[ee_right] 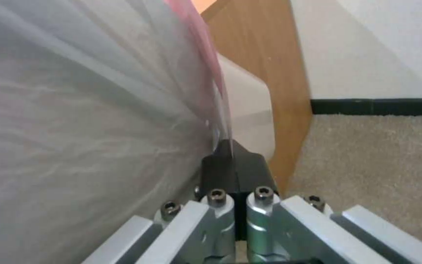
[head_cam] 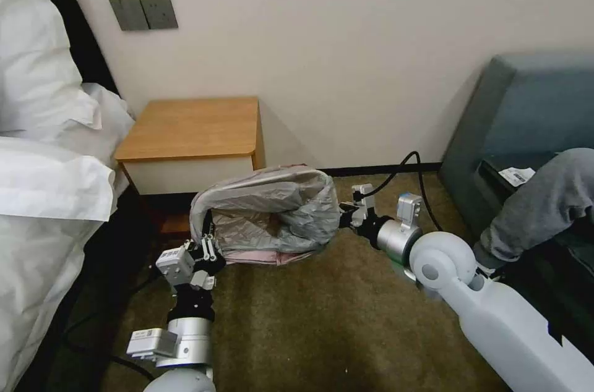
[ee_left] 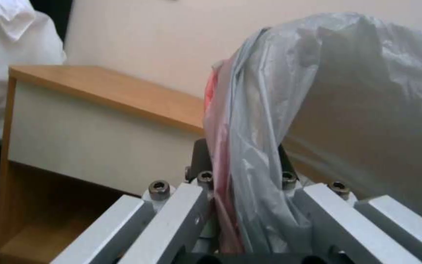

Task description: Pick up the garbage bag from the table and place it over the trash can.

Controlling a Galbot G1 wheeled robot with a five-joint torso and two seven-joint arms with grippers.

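Observation:
The garbage bag [head_cam: 272, 213], grey and crinkly with a pinkish-red band, hangs stretched open between my two grippers, low over the carpet in front of the table [head_cam: 192, 126]. My left gripper [head_cam: 207, 248] is shut on the bag's left edge; in the left wrist view the plastic [ee_left: 269, 121] is bunched between the fingers of that gripper [ee_left: 243, 165]. My right gripper [head_cam: 344, 214] is shut on the bag's right edge, its black fingers [ee_right: 233, 165] pinched together on the film [ee_right: 99, 110]. A pale cream rounded corner of the trash can [ee_right: 247, 110] shows just behind the bag, beside the table's side.
A bed with white linen [head_cam: 43, 182] stands close on the left. On the right is a grey-blue sofa [head_cam: 532, 114] with a person's leg [head_cam: 544, 200] resting by it. A black cable [head_cam: 414, 169] loops up from my right wrist.

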